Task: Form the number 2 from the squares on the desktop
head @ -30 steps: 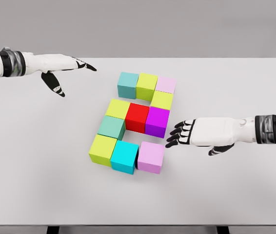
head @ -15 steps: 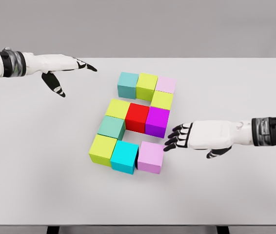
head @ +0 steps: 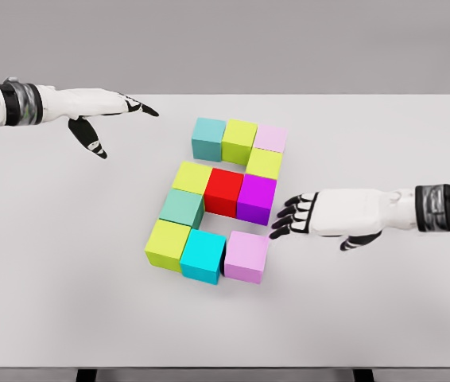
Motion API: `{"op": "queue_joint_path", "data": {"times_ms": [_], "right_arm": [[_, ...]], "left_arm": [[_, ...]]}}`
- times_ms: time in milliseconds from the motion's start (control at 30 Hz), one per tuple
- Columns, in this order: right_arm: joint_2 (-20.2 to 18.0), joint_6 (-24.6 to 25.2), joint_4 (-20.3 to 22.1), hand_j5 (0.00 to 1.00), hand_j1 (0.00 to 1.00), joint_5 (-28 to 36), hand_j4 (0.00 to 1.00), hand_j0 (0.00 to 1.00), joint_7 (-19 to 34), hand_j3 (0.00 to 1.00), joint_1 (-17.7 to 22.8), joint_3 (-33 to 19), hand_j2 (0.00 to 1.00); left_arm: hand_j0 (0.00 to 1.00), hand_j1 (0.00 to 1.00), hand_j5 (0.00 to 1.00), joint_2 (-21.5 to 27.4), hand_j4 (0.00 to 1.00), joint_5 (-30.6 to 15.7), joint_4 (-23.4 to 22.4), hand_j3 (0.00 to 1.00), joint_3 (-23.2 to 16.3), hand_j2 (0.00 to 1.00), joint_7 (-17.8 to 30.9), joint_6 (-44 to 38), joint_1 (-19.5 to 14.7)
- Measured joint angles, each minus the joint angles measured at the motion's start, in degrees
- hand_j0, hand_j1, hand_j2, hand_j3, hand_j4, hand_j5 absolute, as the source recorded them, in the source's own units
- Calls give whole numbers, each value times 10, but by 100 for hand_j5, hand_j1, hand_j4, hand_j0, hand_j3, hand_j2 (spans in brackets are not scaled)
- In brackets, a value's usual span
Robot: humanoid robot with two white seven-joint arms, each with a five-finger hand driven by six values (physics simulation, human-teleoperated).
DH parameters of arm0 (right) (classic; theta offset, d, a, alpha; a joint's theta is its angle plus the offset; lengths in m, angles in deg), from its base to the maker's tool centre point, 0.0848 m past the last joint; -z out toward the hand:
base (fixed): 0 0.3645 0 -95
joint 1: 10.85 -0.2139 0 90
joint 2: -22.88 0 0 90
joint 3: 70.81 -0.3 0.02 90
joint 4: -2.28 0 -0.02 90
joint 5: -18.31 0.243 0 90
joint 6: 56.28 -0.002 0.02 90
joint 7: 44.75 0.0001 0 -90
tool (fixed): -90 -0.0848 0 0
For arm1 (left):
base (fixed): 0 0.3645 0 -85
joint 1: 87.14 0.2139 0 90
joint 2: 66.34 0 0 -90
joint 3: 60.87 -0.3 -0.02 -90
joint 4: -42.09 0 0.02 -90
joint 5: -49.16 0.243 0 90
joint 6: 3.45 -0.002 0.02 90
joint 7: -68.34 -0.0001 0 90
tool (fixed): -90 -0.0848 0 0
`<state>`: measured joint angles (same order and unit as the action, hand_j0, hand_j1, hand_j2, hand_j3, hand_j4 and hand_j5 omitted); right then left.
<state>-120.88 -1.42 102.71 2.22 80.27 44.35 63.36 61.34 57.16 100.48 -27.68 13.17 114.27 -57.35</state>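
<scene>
Coloured cubes lie on the white table in the shape of a 2. The top row is a teal cube, a lime cube and a pale pink cube. Below them sit a lime cube, then a row of lime, red and magenta. A sea-green cube leads down to a lime cube, a cyan cube and a pink cube. My right hand is open, its fingertips just right of the magenta cube. My left hand hovers open at the far left.
The table's front edge runs along the bottom of the view, with dark legs below it. Bare table surface lies to the left, right and front of the cubes.
The right hand dipped toward the pink cube's upper right corner, then drew back up and slightly right beside the magenta cube. The cubes and left arm stayed put.
</scene>
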Motion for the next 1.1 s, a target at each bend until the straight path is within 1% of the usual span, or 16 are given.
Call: {"op": "queue_joint_path", "data": {"times_ms": [167,333,467,700,833,1000,1100], "right_arm": [[5,0,-32,100,100,-40,100,100,0,100,-8,-8,100],[17,0,-40,100,100,-61,100,100,0,100,-9,3,100],[23,0,-37,100,100,-66,100,100,0,100,-9,15,100],[26,0,-7,100,100,-68,100,100,0,100,-10,34,100],[26,0,0,100,100,-68,100,100,0,100,-11,37,100],[24,0,-1,100,100,-66,100,100,0,100,-26,37,100],[21,0,-17,100,100,-63,100,100,0,100,-38,26,100]], "left_arm": [[100,100,100,0,100,0,-1,100,0,100,0,0,0],[100,100,100,0,100,0,-1,100,0,100,0,0,0],[100,100,100,0,100,0,-1,100,0,100,0,1,0],[100,100,100,1,100,0,0,100,4,100,0,1,7],[100,100,100,2,100,0,0,100,5,100,0,1,7],[100,100,100,2,100,0,1,100,6,100,0,1,7],[100,100,100,3,100,0,1,100,6,100,0,1,7]]}}
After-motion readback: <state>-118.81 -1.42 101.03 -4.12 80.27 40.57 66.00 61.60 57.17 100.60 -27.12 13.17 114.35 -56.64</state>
